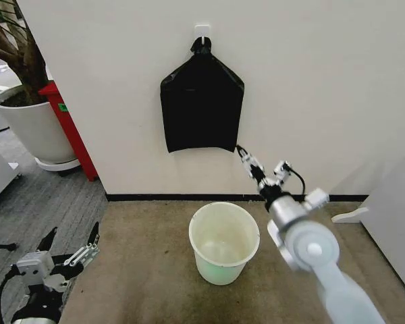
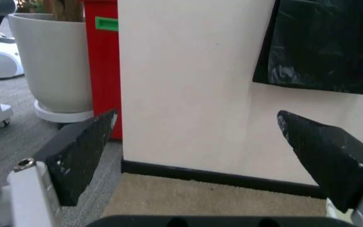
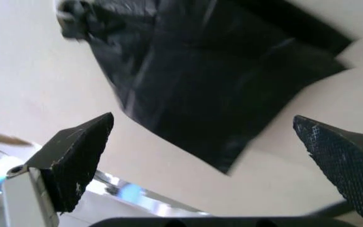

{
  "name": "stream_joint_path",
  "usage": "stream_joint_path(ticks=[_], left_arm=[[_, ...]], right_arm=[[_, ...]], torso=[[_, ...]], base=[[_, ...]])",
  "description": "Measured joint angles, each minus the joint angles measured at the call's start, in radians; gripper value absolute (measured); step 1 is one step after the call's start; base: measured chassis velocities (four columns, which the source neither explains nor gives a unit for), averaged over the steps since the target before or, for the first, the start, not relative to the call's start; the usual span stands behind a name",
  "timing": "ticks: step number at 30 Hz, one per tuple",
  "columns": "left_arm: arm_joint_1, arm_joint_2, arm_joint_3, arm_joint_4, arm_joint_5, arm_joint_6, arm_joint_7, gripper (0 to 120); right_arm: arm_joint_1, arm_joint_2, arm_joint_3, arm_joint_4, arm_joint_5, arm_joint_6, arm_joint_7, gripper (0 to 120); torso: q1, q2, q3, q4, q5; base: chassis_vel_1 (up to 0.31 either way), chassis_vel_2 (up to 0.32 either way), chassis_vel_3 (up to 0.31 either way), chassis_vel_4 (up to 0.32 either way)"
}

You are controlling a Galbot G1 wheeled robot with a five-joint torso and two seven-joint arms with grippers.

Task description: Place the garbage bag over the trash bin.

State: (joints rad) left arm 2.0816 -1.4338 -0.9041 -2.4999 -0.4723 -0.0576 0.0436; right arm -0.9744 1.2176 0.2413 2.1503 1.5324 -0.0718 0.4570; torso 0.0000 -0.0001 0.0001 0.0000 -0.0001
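I see one black bag (image 1: pixel 201 101), flat and smooth, hanging by its knotted top from a white hook (image 1: pixel 202 30) on the wall (image 1: pixel 337 88). It is the single bag before me, and it hangs clear of the floor, above and behind the bin. My wrist cameras show it too, its glossy lower corner close ahead of my right claw.

One trash bin (image 1: pixel 223 243) stands upright on the tan carpet (image 1: pixel 148 270), near the black baseboard (image 1: pixel 155 198) where the carpet meets the wall. It is round, white and translucent, with nothing in it.

My right claw (image 1: pixel 255 164) is raised toward the wall, just beside the bag's lower right corner. Its two fingers are spread wide and grasp nothing; the bag lies between them only by sight, not by touch.

My left claw (image 1: pixel 73 244) hangs low at the carpet's left edge, where grey flooring (image 1: pixel 34 196) begins, well apart from the bin. Its two fingers are also spread, released and bare.

One large white plant pot (image 1: pixel 34 128) stands at the far left, with one red panel (image 1: pixel 71 128) standing upright beside it at the wall's edge.
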Motion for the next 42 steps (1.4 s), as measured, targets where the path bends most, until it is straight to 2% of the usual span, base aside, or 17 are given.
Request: stream_joint_path(ticks=[1, 3, 8, 13, 17, 18, 22, 26, 31, 42], left_arm=[[0.004, 0.004, -0.006, 0.000, -0.001, 0.000, 0.000, 100], [0.013, 0.014, -0.018, 0.000, -0.004, -0.002, 0.001, 100], [0.020, 0.022, -0.029, 0.000, -0.006, -0.006, 0.003, 100], [0.020, 0.026, -0.032, 0.000, -0.009, -0.007, 0.003, 100], [0.010, 0.088, -0.074, 0.000, -0.055, 0.005, -0.014, 100], [0.004, 0.124, -0.099, 0.000, -0.082, 0.012, -0.026, 100], [-0.002, 0.156, -0.120, 0.000, -0.107, 0.019, -0.036, 100], [-0.003, 0.158, -0.122, 0.000, -0.109, 0.019, -0.037, 100], [-0.004, 0.160, -0.123, 0.000, -0.113, 0.020, -0.038, 100], [-0.016, 0.156, -0.111, 0.000, -0.126, 0.019, -0.038, 100]], right_arm=[[0.082, 0.026, -0.019, -0.034, 0.066, 0.021, 0.027, 100], [0.176, 0.053, -0.048, -0.080, 0.102, 0.032, 0.038, 100], [0.304, 0.104, -0.098, -0.156, 0.115, 0.042, 0.050, 100], [0.371, 0.167, -0.129, -0.215, 0.115, 0.048, 0.056, 100], [0.417, 0.236, -0.140, -0.281, 0.109, 0.054, 0.062, 100], [0.435, 0.260, -0.142, -0.312, 0.105, 0.056, 0.063, 100], [0.479, 0.311, -0.135, -0.385, 0.092, 0.063, 0.064, 100], [0.539, 0.360, -0.101, -0.464, 0.071, 0.066, 0.068, 100], [0.604, 0.390, -0.058, -0.531, 0.051, 0.068, 0.077, 100], [0.655, 0.390, -0.021, -0.597, 0.024, 0.067, 0.057, 100]], torso=[[0.000, 0.000, 0.000, 0.0000, -0.0002], [0.000, 0.000, 0.000, 0.0001, -0.0001], [0.000, 0.000, 0.000, 0.0001, -0.0002], [0.000, 0.000, 0.000, 0.0001, -0.0002], [0.000, 0.000, 0.000, 0.0001, -0.0003], [0.000, 0.000, 0.000, 0.0001, -0.0005], [0.000, 0.000, 0.000, 0.0000, -0.0006], [0.000, 0.000, 0.000, 0.0001, -0.0004], [0.000, 0.000, 0.000, 0.0002, 0.0001], [0.000, 0.000, 0.000, -0.0001, 0.0001]], base=[[0.000, 0.000, 0.000, 0.000], [0.000, 0.000, 0.000, 0.000], [0.000, 0.000, 0.000, 0.000], [0.000, 0.000, 0.000, 0.000], [0.000, 0.000, 0.000, 0.000], [0.000, 0.000, 0.000, 0.000], [0.000, 0.000, 0.000, 0.000], [0.000, 0.000, 0.000, 0.000], [0.000, 0.000, 0.000, 0.000], [0.000, 0.000, 0.000, 0.000]])
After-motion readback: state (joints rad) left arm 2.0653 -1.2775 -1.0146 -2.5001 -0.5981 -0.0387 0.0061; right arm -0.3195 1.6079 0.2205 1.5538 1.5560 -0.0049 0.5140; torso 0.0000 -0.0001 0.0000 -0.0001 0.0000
